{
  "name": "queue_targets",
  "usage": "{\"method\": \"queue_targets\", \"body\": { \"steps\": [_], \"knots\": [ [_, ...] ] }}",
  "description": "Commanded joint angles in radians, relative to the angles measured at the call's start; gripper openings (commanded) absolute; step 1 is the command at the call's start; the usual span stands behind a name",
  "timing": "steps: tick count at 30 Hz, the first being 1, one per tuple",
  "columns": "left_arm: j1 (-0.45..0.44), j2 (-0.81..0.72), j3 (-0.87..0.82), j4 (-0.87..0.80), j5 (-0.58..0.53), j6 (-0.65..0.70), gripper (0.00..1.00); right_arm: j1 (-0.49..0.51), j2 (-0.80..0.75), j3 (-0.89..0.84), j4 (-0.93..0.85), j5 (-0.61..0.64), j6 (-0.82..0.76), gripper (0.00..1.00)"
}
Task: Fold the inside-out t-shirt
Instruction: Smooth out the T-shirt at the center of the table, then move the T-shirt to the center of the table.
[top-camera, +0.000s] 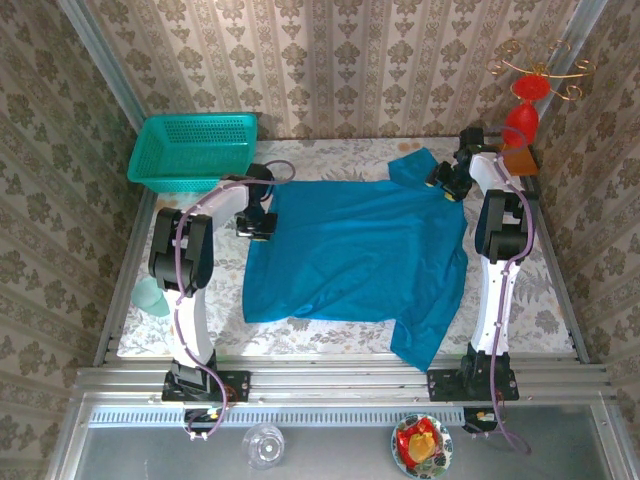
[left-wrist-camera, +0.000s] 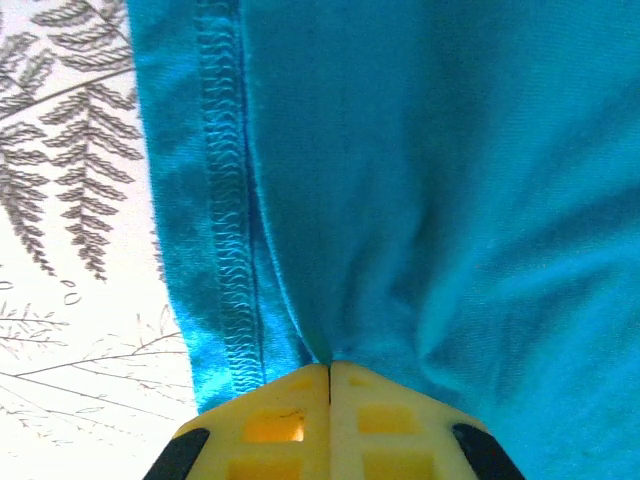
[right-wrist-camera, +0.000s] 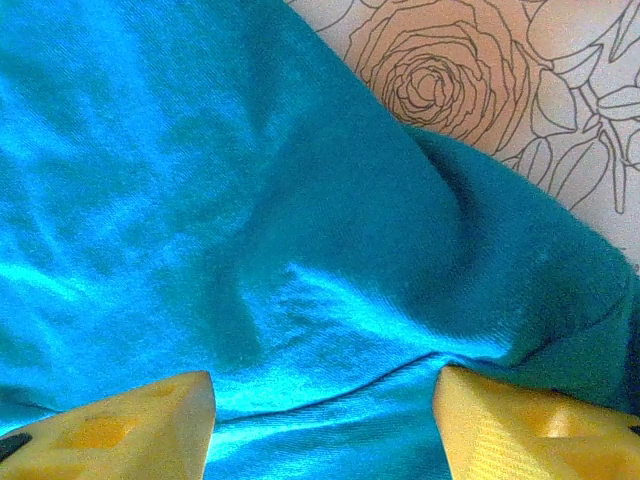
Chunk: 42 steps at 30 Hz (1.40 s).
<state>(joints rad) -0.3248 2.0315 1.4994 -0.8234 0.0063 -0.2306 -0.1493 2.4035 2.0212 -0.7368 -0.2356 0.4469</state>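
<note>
The bright blue t-shirt (top-camera: 355, 255) lies spread across the middle of the table, one sleeve at the far right corner and one at the near right. My left gripper (top-camera: 262, 228) sits at the shirt's left edge, shut on the fabric. In the left wrist view the yellow fingertips (left-wrist-camera: 330, 375) meet on a pinch of the t-shirt (left-wrist-camera: 430, 180) beside its stitched hem. My right gripper (top-camera: 447, 186) is at the shirt's far right shoulder, open. In the right wrist view its yellow fingers (right-wrist-camera: 130, 420) stand wide apart over a fold of the t-shirt (right-wrist-camera: 250, 230).
A teal mesh basket (top-camera: 193, 150) stands at the far left. A red ornament on a gold stand (top-camera: 525, 105) and a brown block (top-camera: 520, 160) sit at the far right corner. A pale green cup (top-camera: 152, 296) is at the left edge.
</note>
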Motion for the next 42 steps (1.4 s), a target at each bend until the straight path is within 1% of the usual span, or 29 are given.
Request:
{"method": "queue_targets", "body": {
  "steps": [1,8,15,16,21,24,26,31,38,42],
  "knots": [
    [0.034,-0.065,0.001,-0.037,-0.052,0.024,0.0,-0.021,0.032,0.009,-0.082,0.032,-0.011,0.62],
    [0.096,-0.058,-0.005,-0.052,-0.066,0.043,0.0,-0.03,0.047,0.011,-0.094,0.033,-0.012,0.62],
    [0.105,-0.007,0.014,-0.072,-0.049,0.054,0.0,-0.03,0.05,0.023,-0.103,0.02,-0.013,0.62],
    [0.105,-0.005,0.016,-0.076,-0.049,0.054,0.01,-0.029,0.046,0.025,-0.105,0.018,-0.013,0.62],
    [0.104,-0.065,0.043,-0.065,-0.036,0.037,0.17,-0.016,-0.004,0.02,-0.113,0.018,-0.012,0.62],
    [0.1,-0.072,0.114,-0.056,0.005,0.031,0.19,0.0,-0.043,0.019,-0.122,0.027,-0.014,0.63],
    [0.094,-0.043,0.181,-0.065,0.02,0.03,0.19,0.009,-0.07,0.013,-0.125,0.032,-0.013,0.62],
    [0.077,0.076,0.372,-0.082,0.061,0.009,0.22,0.027,-0.128,-0.011,-0.135,0.024,-0.013,0.63],
    [0.04,0.255,0.614,-0.101,0.096,-0.033,0.22,0.074,-0.219,-0.095,-0.12,0.016,-0.011,0.63],
    [0.002,0.363,0.743,-0.155,0.075,-0.033,0.22,0.094,-0.252,-0.156,-0.087,-0.008,0.007,0.63]
  ]
}}
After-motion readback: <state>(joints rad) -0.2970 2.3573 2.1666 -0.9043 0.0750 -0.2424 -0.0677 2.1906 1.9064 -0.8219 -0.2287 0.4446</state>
